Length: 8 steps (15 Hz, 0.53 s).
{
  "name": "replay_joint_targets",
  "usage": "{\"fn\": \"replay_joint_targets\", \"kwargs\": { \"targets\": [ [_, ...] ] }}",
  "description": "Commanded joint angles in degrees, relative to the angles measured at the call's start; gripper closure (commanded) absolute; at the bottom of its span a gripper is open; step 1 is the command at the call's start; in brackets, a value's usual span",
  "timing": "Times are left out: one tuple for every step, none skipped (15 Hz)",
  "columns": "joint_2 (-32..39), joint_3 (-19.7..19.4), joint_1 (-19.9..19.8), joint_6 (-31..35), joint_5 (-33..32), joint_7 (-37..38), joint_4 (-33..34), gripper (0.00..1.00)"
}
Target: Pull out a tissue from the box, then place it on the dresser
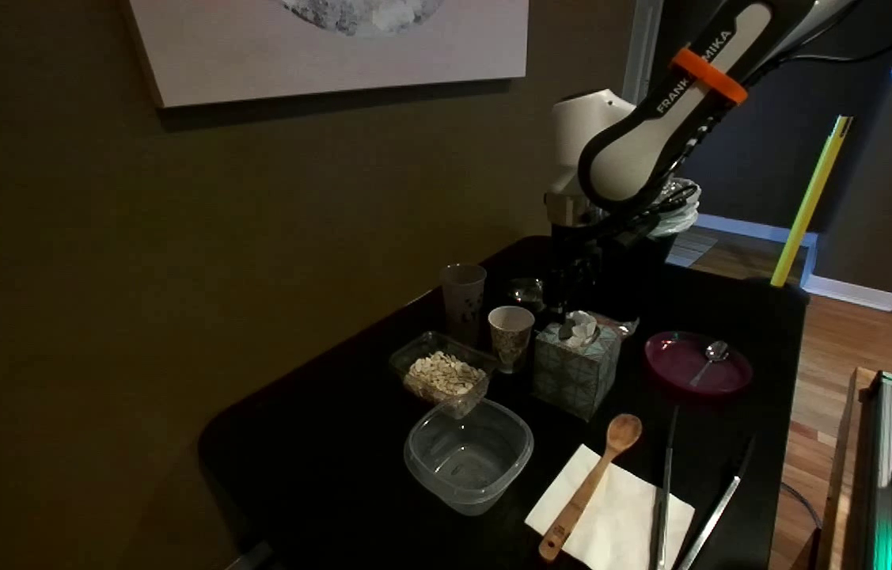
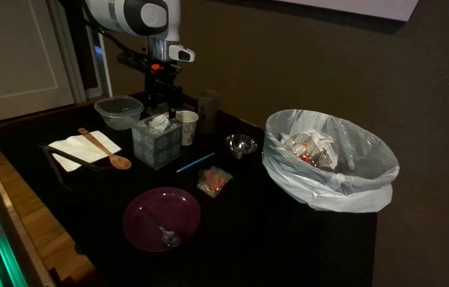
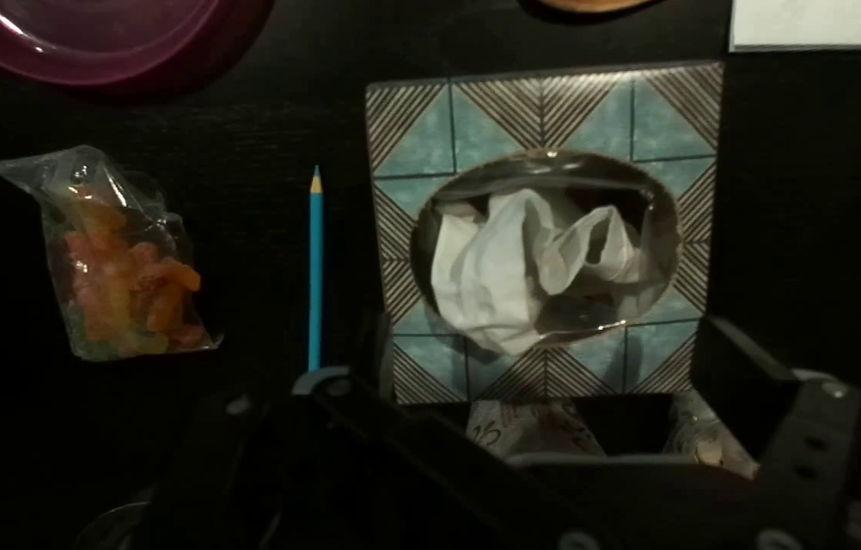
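The box (image 1: 575, 372), a greyish-blue patterned cube, stands upright on the black dresser top (image 1: 319, 443). It also shows in an exterior view (image 2: 156, 145) and, from above, in the wrist view (image 3: 575, 114). The white tissue (image 3: 483, 275) is crumpled in the oval opening and pokes a little above the top in both exterior views (image 1: 580, 327) (image 2: 159, 122). My gripper (image 3: 548, 355) is open, its fingers apart over the cup-side edge of the box, with nothing between them. In an exterior view, the dark gripper (image 1: 568, 289) points down just behind the box.
A paper cup (image 2: 188, 127) stands close beside the box. A tall cup (image 1: 461, 297), oats container (image 1: 446, 372) and clear container (image 1: 469, 455) are nearby. A blue pencil (image 3: 315, 275), candy bag (image 3: 124, 283), purple plate (image 2: 162, 219), wooden spoon (image 1: 596, 483) and bagged bin (image 2: 328, 191) surround.
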Motion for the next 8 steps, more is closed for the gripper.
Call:
{"fn": "replay_joint_targets", "kwargs": {
  "targets": [
    [2.4, -0.9, 1.1, -0.2, 1.7, -1.3, 1.6, 0.0],
    [2.6, -1.0, 1.2, -0.3, 1.8, -1.3, 1.7, 0.02],
    [2.7, -1.0, 1.2, -0.4, 1.8, -1.3, 1.7, 0.26],
    [2.6, -1.1, 1.3, -0.4, 1.9, -1.2, 1.6, 0.27],
    [2.5, -1.1, 1.3, -0.5, 2.0, -1.2, 1.5, 0.27],
    [2.3, -1.2, 1.4, -0.6, 1.8, -1.0, 1.3, 0.35],
    [1.7, -1.3, 1.5, -0.8, 1.6, -0.6, 1.0, 0.42],
    [1.3, -1.5, 1.6, -1.0, 1.3, -0.2, 0.8, 0.5]
  ]
}}
